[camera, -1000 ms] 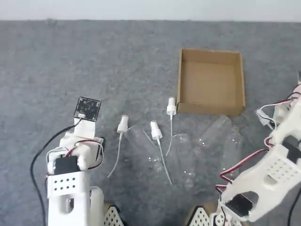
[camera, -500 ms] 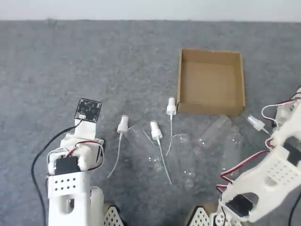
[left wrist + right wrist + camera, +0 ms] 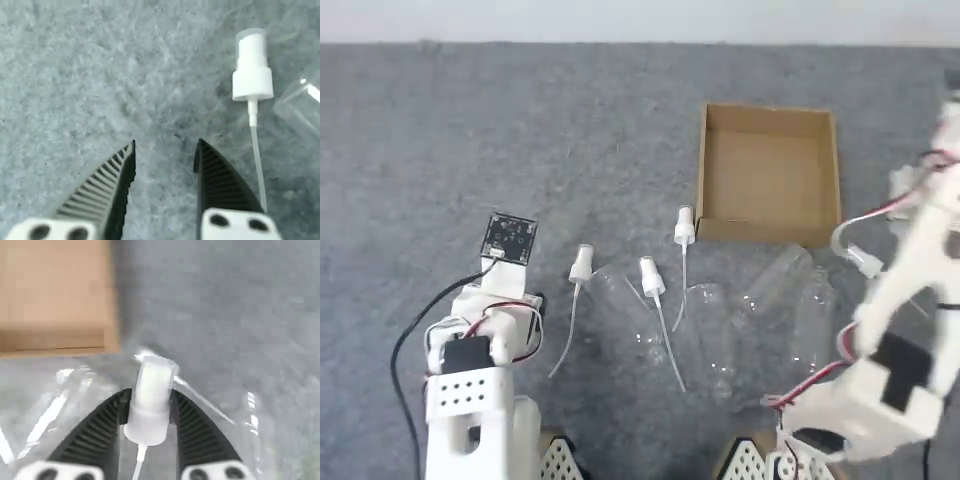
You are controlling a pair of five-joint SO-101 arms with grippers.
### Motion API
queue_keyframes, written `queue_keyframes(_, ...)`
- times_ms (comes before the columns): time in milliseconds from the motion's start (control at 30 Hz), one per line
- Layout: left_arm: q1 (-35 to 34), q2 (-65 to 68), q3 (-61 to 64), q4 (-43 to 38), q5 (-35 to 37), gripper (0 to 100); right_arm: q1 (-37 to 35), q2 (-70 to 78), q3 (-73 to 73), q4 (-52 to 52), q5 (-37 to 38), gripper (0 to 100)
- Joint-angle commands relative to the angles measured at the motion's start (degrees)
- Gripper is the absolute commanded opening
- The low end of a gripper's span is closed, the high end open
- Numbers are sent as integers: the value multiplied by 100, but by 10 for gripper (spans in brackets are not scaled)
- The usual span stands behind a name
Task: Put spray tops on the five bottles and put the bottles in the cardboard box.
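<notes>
Four loose spray tops (image 3: 582, 265) (image 3: 650, 276) (image 3: 684, 228) lie on the grey mat, their tubes pointing toward the arms. Several clear bottles (image 3: 712, 325) lie on their sides beside them. The cardboard box (image 3: 825, 215) stands open behind them. My left gripper (image 3: 165, 146) hovers open over bare mat, with one spray top (image 3: 252, 75) off to one side. My right gripper (image 3: 150, 396) is shut on the collar of a spray top (image 3: 150, 382), held above clear bottles (image 3: 50, 405) near the box corner (image 3: 55, 295).
The grey mat (image 3: 470, 130) spreads wide to the left and behind the box. The right arm (image 3: 910, 290) stretches along the table's right edge beside the box. The left arm's base (image 3: 470, 400) stands at the front left.
The right arm has swung up and away from the front edge, carrying its spray top toward the box's near right corner. The left arm has barely shifted.
</notes>
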Motion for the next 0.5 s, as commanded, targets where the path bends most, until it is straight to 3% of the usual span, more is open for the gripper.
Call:
queue_keyframes(0, -26, -149, -22, -149, -53, 177, -1226, -848, -360, 312, -343, 6)
queue_keyframes(267, -9, -149, -4, -149, -53, 177, -3890, -620, -352, 101, -1213, 7)
queue_keyframes(467, -9, -149, -4, -149, -53, 177, -4813, 321, -352, -743, -1855, 8)
